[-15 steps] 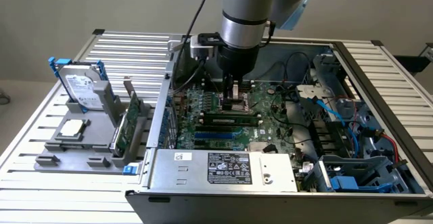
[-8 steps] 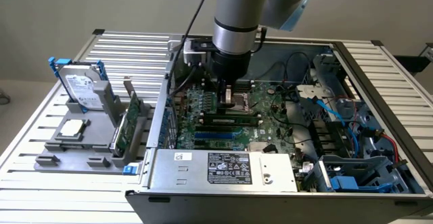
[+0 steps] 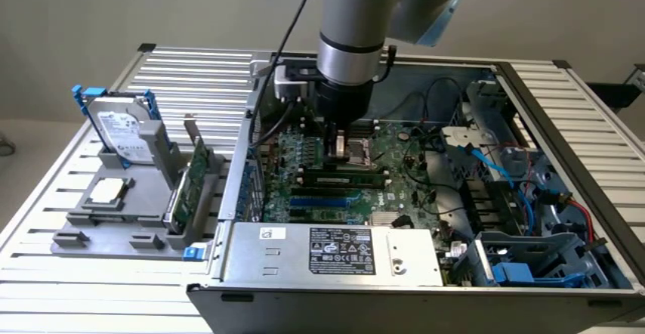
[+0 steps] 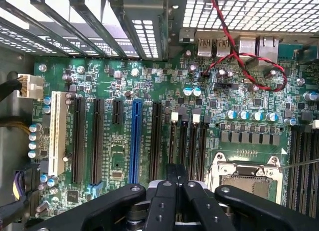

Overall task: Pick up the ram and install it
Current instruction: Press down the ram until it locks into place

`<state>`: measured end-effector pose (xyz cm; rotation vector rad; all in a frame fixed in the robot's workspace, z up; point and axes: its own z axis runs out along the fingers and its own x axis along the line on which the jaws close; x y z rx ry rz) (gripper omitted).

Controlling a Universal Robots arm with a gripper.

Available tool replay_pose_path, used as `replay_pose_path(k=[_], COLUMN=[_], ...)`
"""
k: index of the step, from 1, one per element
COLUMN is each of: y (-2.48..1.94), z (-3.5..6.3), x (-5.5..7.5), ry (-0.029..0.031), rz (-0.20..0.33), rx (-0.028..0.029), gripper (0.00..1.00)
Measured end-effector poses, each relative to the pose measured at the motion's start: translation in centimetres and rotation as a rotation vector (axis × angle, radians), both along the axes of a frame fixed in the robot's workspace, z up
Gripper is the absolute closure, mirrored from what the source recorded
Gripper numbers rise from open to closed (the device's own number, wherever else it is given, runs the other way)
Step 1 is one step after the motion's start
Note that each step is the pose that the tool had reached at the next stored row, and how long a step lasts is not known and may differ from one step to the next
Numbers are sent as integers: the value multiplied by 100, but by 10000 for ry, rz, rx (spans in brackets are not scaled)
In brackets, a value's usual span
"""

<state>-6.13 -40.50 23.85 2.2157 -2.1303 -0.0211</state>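
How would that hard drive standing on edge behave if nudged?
The hard drive looks like a solid metal block, so probably stiff and heavy for its size. Standing on a narrow edge, it could tip, though the grey holder seems to steady it.

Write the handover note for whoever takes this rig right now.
Pincer: shut, nothing visibly held, low over the motherboard beside the CPU socket.
Ram: lying along the memory slots in the case, in front of the pincer; whether it is fully seated cannot be told.
Done: ram is at the slots.
Left: confirm seating.
On the holder at the exterior view's left: hard drive, expansion card.
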Motion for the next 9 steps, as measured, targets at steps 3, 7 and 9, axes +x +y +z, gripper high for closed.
replay_pose_path(k=[3,7,9], y=[1,3,6], z=[-12,-65,-91], x=[12,13,12], ry=[-2,0,-2], rz=[0,1,1], rx=[-27,-56,-63], gripper=[89,89,89])
